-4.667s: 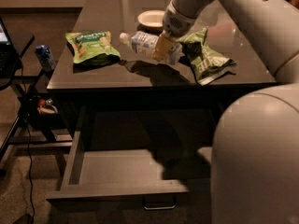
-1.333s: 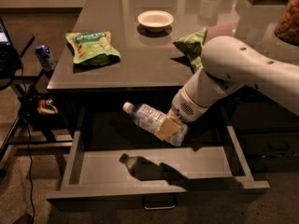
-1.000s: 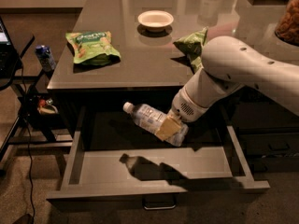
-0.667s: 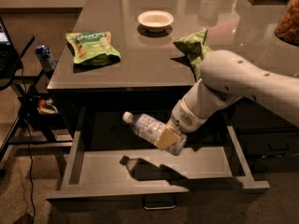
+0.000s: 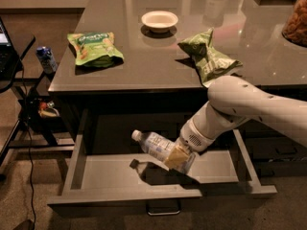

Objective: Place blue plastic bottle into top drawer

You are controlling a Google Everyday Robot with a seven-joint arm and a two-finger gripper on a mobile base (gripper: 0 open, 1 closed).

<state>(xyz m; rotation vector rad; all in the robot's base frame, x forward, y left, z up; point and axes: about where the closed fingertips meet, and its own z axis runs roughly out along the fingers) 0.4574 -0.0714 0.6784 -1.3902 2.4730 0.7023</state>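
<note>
Your arm has come down over the last second or so: the gripper (image 5: 178,156), which was carrying the blue plastic bottle (image 5: 156,146) up near the level of the cabinet's front edge, now sits low inside the open top drawer (image 5: 108,175), toward its right-hand half. The tan finger pads (image 5: 175,155) are still clamped on the bottle's base end, so nothing has been let go yet. The bottle lies tilted, its white cap (image 5: 136,135) pointing up and to the left while the gripped end hangs lowest, between the drawer's side walls and behind its front panel. Its shadow (image 5: 142,168) has drawn in close beneath it on the drawer floor, which tells you the gap is now small, though you cannot tell from here whether the base end is already touching. In my judgement the carry is done and only the release remains: lower a little more if there is any slack, then part the fingers and lift out clear of the drawer walls. Expect the bottle to roll or settle flat once freed, since it is round and held at a slant. The two green snack bags (image 5: 94,46) (image 5: 209,57) and the white bowl (image 5: 159,20) on the glossy top (image 5: 144,71) have not moved.
</note>
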